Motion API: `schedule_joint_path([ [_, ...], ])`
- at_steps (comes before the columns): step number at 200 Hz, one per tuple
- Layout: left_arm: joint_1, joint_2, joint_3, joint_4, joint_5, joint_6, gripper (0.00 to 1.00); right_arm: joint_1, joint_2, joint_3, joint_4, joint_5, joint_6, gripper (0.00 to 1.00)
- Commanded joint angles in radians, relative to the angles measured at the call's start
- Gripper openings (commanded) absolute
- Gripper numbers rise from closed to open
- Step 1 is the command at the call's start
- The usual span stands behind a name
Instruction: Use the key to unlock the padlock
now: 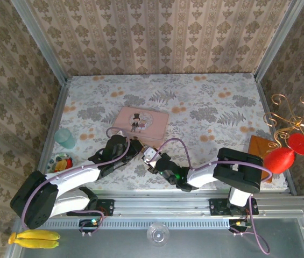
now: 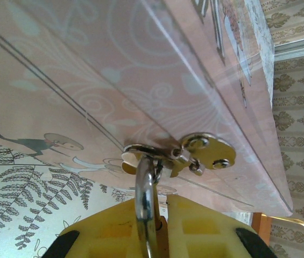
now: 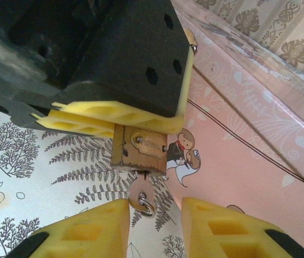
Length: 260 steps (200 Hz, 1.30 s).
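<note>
**Padlock being gripped at the tin's near side, key between open fingers**

From the top view, both arms are being seen reaching in toward the near edge of the pink tin (image 1: 141,121), which is lying on the patterned bench (image 1: 211,107). The left claw (image 1: 134,146) and the right claw (image 1: 149,156) are being held just beside each other there. At that range the small parts between them are too small to be told apart.

The left wrist view is giving the fastening. A silvery hasp (image 2: 208,150) is being shown on the side wall of the pink tin (image 2: 141,64), and the thin shackle (image 2: 145,199) is being seen looped through it. It runs back into the gap of the left claw (image 2: 160,234), which is closed narrowly on the padlock.

The right wrist view is giving the other end. The brass padlock (image 3: 141,153) is being pinched under the yellow pad (image 3: 98,121) of the left claw, close against the pink tin (image 3: 248,140). The key (image 3: 139,194), with a small ring on its head, is being seen projecting from the padlock's end. The right claw (image 3: 154,228) is being held partly open. Its two yellow fingers (image 3: 92,234) are flanking the key without touching it.
</note>
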Motion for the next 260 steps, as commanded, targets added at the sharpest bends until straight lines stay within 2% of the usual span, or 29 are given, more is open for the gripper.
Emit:
schedule_joint_path([
  [1,-0.015,-0.027,0.048,0.062,0.011,0.024,0.0,0.004,0.013,0.02,0.031,0.021,0.008,0.3],
  [107,-0.03,-0.003,0.049,0.074,0.006,0.016,0.0,0.005,0.007,0.029,0.009,-0.002,0.037,0.29],
  [181,-0.041,0.029,0.075,0.082,0.015,0.021,0.0,-0.008,-0.021,0.02,-0.011,0.012,0.114,0.25],
  [211,-0.041,0.039,0.08,0.082,0.015,0.026,0.0,-0.015,-0.061,0.02,-0.073,-0.009,0.187,0.23],
  [260,-0.035,0.073,0.094,0.092,0.01,0.057,0.0,-0.029,-0.192,0.044,-0.297,-0.149,0.391,0.22],
])
